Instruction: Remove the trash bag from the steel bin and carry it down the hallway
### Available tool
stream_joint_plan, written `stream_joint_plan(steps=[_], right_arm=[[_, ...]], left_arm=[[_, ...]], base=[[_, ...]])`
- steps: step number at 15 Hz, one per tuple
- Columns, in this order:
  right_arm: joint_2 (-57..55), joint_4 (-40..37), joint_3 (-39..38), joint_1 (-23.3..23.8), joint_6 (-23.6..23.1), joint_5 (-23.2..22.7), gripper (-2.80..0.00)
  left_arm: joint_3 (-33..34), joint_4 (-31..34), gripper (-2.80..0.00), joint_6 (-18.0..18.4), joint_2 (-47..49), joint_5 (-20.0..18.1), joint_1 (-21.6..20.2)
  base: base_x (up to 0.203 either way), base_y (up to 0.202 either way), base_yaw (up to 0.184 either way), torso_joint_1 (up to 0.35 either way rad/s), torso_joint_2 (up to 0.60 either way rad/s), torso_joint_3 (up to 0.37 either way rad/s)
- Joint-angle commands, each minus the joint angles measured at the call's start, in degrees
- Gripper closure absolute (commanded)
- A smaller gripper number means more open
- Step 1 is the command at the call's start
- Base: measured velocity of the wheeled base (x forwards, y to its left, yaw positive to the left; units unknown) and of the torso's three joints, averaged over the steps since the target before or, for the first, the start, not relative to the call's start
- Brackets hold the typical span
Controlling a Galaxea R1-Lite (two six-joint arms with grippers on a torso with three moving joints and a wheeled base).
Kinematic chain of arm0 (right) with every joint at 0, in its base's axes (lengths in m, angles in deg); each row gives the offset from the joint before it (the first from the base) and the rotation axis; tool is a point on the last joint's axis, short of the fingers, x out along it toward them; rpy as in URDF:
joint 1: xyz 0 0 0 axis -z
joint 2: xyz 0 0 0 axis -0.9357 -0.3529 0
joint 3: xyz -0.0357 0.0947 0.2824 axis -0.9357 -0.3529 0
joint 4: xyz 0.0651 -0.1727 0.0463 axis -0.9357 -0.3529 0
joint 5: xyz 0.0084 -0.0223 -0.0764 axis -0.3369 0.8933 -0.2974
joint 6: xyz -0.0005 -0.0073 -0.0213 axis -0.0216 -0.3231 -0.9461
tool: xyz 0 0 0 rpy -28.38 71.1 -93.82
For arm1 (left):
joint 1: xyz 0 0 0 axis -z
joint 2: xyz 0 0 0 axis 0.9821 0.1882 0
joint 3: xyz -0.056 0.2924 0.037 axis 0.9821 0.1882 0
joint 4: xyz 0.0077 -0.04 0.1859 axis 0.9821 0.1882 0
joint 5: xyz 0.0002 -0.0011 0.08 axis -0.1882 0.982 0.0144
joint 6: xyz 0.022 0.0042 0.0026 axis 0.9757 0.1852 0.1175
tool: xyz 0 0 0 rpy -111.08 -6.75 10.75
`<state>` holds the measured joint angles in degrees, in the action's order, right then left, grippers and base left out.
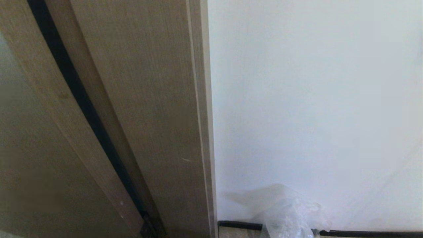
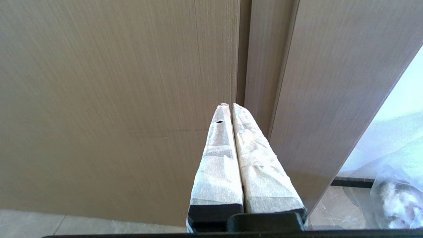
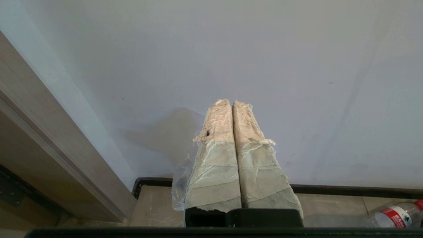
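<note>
The trash bag point(image 1: 287, 215), thin crinkled clear plastic, shows low in the head view against the white wall. In the left wrist view the trash bag point(image 2: 395, 195) bulges with rubbish inside it. My right gripper point(image 3: 231, 101) is shut, and the bag's film point(image 3: 181, 185) hangs out close beside one taped finger, so it looks pinched there. My left gripper point(image 2: 230, 105) is shut with nothing in it, and points at a wooden door. The steel bin is out of view. Both grippers are below the head view. The hallway floor point(image 3: 155, 205) is beige tile.
A tan wooden door frame point(image 1: 148, 115) stands close ahead on the left, and the white wall point(image 1: 314, 99) on the right. A black baseboard point(image 1: 363, 234) runs along the wall's foot. A plastic bottle with a red label point(image 3: 396, 215) lies on the tiles by the wall.
</note>
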<state>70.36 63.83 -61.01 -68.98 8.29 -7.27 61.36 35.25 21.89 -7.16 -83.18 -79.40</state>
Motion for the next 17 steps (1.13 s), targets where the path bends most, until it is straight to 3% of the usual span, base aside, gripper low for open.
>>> stream_joint_plan(steps=[1, 17], right_arm=[[-0.1, 0.0, -0.1, 0.0, 0.1, 0.0, 0.0], [-0.1, 0.1, -0.1, 0.0, -0.1, 0.0, 0.0]], left_arm=[[0.1, 0.0, 0.0, -0.1, 0.1, 0.0, 0.0], [0.2, 0.0, 0.0, -0.1, 0.1, 0.0, 0.0]], base=[[0.0, 0.0, 0.0, 0.0, 0.0, 0.0], [0.0, 0.0, 0.0, 0.0, 0.0, 0.0]])
